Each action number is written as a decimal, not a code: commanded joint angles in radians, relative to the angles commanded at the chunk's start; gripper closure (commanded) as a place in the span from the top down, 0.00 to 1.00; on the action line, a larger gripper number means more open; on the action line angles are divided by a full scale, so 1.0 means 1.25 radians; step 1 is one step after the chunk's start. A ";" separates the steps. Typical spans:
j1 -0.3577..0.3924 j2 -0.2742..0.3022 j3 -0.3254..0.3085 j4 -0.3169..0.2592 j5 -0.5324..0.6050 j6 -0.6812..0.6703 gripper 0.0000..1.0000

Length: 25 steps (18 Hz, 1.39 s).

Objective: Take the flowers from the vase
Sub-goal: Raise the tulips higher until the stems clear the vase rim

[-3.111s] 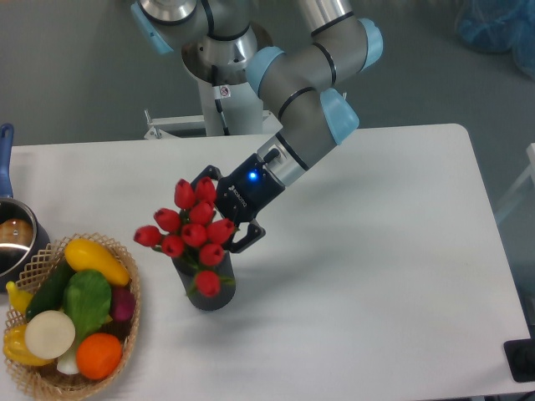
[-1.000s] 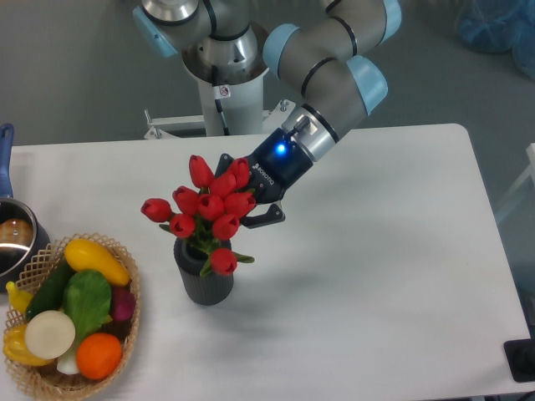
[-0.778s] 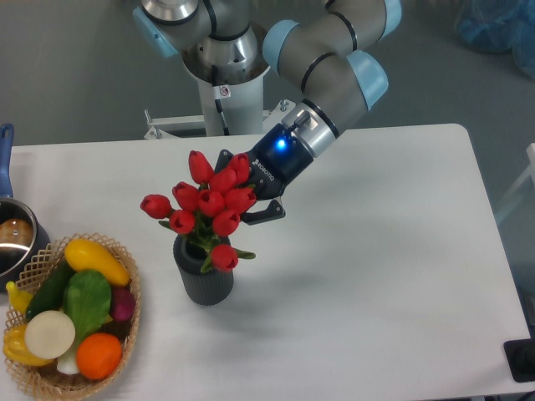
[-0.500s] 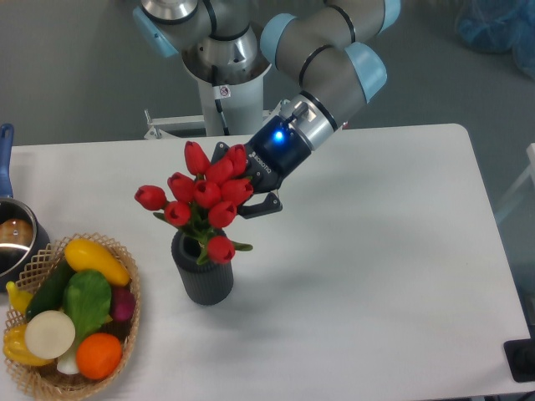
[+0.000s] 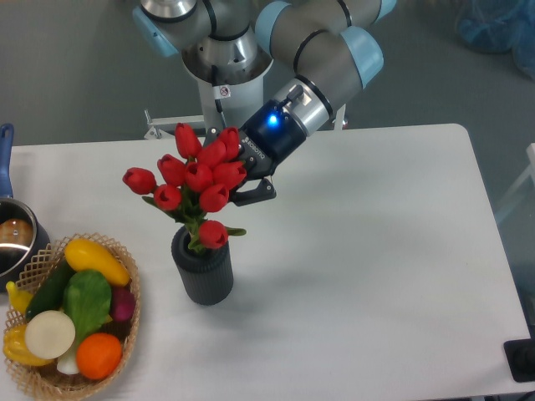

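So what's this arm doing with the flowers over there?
The robot arm's gripper is shut on the bunch of red tulips and is drawing it up out of the dark vase. The blooms sit above the vase mouth, though the lowest one hangs right over it, so the stems may not be fully out. A basket of vegetables sits to the left.

A white surface [image 5: 376,251] lay in front of me. At its front left corner sat a wicker basket [image 5: 127,280] filled with produce: a yellow squash [image 5: 96,260] on top, a green leafy vegetable [image 5: 87,302] below it, a dark purple piece [image 5: 123,303] on its right, a white round one [image 5: 49,334] and an orange [image 5: 99,356] at the front. Just beyond the basket, at the left edge, stood a metal pot [image 5: 15,242] with a blue handle [image 5: 5,159].
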 joint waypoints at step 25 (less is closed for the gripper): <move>0.009 0.063 0.004 -0.002 -0.056 -0.055 0.28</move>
